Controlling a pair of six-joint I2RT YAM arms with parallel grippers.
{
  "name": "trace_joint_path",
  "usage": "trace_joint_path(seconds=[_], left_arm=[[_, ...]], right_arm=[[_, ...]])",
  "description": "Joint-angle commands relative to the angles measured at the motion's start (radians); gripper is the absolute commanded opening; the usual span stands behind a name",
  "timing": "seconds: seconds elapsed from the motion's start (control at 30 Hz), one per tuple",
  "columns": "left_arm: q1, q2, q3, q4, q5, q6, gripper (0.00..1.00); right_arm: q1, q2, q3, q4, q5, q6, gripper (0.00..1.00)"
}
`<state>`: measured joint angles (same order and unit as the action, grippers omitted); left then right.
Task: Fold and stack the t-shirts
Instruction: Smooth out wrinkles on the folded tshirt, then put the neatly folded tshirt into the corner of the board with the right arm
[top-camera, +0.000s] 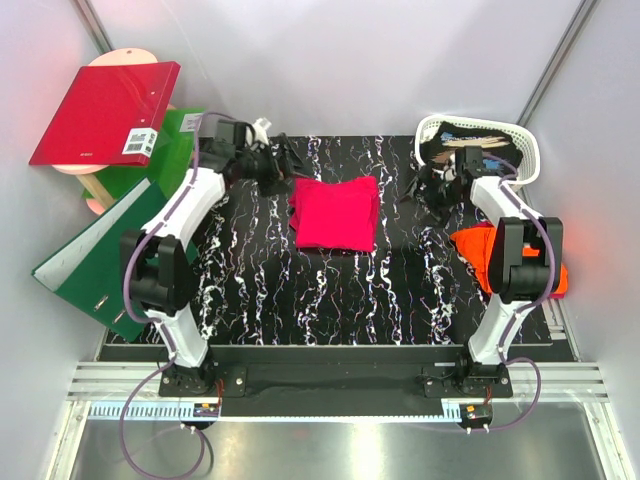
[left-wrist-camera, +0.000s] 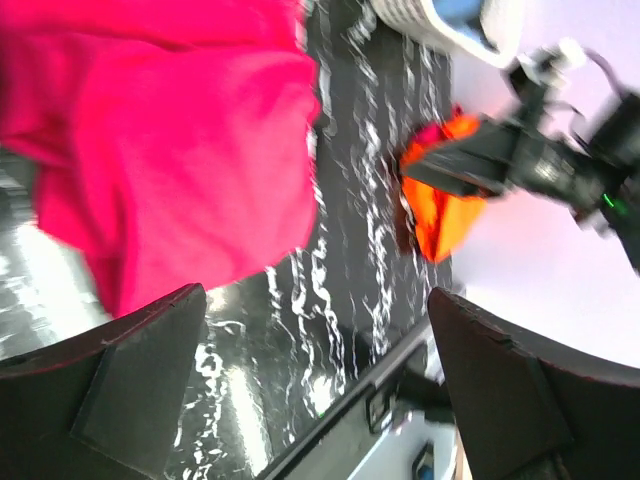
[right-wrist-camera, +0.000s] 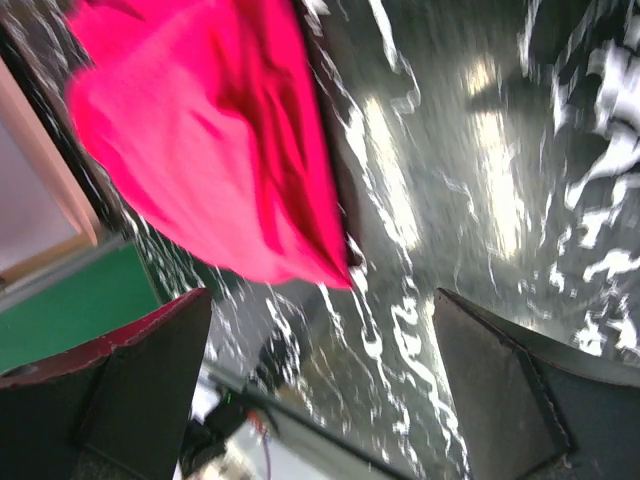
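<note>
Nearest the arm bases, the glossy black tabletop (top-camera: 340, 300), veined in white, carries the work, and a stiff green binder (top-camera: 85, 265) leans beside its left edge. At the right edge, partly under the right arm, the orange t-shirt (top-camera: 472, 245) lies in a soft, flat packet, evidently already folded. Farther in, at mid-tabletop, the magenta t-shirt (top-camera: 335, 212) lies as a flat, roughly square packet with rounded, slightly puffy edges. Its central placement suggests it is the one being worked on. Flanking it, the left gripper (left-wrist-camera: 318, 300) and right gripper (right-wrist-camera: 322, 300) both stand spread wide, nothing between their dark fingers, clear of the cloth. Beyond the right gripper sits a white latticed basket (top-camera: 530, 155), and at far left rests a rigid red ring binder (top-camera: 105, 110).
</note>
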<state>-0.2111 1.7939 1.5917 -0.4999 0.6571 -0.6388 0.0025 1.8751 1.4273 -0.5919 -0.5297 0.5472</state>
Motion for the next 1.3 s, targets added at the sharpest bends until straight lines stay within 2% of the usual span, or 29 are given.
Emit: trace_joint_path(seconds=[0.0,0.2,0.4,0.53,0.67,0.9,1.17,1.23,1.27], left_arm=[[-0.047,0.035,-0.065,-0.003,0.093,0.022,0.99],[-0.077,0.047,-0.107,-0.005,0.11,0.028,0.99],[-0.077,0.038,-0.122,-0.014,0.105,0.047,0.99],[-0.074,0.033,-0.102,-0.037,0.093,0.065,0.99],[-0.063,0.041,-0.076,-0.078,0.088,0.085,0.99],[-0.042,0.053,-0.041,-0.131,0.095,0.123,0.99],[-0.037,0.05,0.008,-0.173,0.081,0.14,0.99],[-0.036,0.048,0.011,-0.178,0.076,0.14,0.99],[-0.034,0.048,0.01,-0.18,0.078,0.139,0.99]], right_arm=[[0.013,0.005,-0.062,-0.029,-0.134,-0.026,1.0],[0.017,0.057,-0.11,0.004,-0.164,0.014,1.0],[0.048,0.168,-0.033,0.035,-0.161,0.045,1.0],[0.091,0.219,0.021,0.075,-0.154,0.08,1.0],[0.142,0.259,0.015,0.159,-0.162,0.149,1.0],[0.186,0.314,0.024,0.201,-0.139,0.191,1.0],[0.24,0.415,0.177,0.185,-0.112,0.206,1.0],[0.255,0.441,0.228,0.158,-0.124,0.191,0.87],[0.257,0.459,0.239,0.152,-0.134,0.189,0.76]])
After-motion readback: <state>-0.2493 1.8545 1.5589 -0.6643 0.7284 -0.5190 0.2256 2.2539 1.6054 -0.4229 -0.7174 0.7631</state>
